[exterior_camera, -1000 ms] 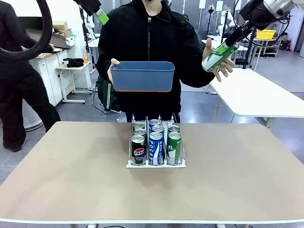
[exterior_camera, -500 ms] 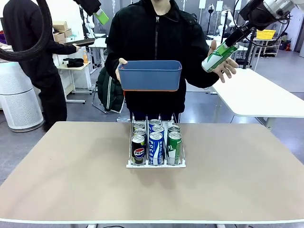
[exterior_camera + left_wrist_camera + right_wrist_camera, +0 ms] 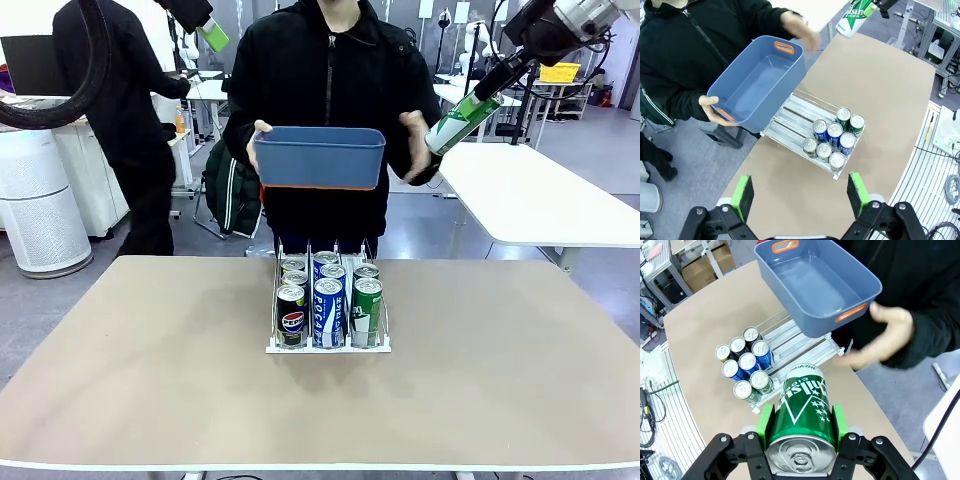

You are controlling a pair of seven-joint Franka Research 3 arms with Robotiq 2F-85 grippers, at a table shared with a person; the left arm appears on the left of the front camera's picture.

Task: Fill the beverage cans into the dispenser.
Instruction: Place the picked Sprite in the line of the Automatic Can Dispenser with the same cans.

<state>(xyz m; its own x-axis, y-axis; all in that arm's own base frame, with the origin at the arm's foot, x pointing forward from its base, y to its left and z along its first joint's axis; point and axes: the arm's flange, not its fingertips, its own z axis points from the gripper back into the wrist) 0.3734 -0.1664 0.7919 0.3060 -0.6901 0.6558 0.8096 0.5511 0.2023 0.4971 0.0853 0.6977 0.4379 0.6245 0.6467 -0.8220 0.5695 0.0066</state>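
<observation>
The dispenser (image 3: 328, 346) stands mid-table with several beverage cans (image 3: 328, 300) at its front: black Pepsi in the left lane, blue-and-white in the middle, green on the right. Its rear lanes (image 3: 792, 112) are bare. High at the right, my right gripper (image 3: 470, 108) is shut on a green can (image 3: 452, 127), held tilted in the air; the same green can (image 3: 802, 395) sits between the green pads of my right gripper (image 3: 801, 426). My left gripper (image 3: 208, 28) hangs high at the left, and this left gripper (image 3: 800, 195) is open with nothing in it. The dispenser (image 3: 790, 337) lies far below.
Across the table a person holds a blue tub (image 3: 320, 158) above the dispenser; the tub (image 3: 757, 85) has nothing in it. The person's free hand (image 3: 415, 140) is blurred beside the tub. A white table (image 3: 540, 200) stands behind at the right. Another person (image 3: 130, 100) stands back left.
The person's hand has left the green can and drawn back toward the tub, leaving the can in my right gripper alone. The tub shifted slightly right. Both arms stayed put.
</observation>
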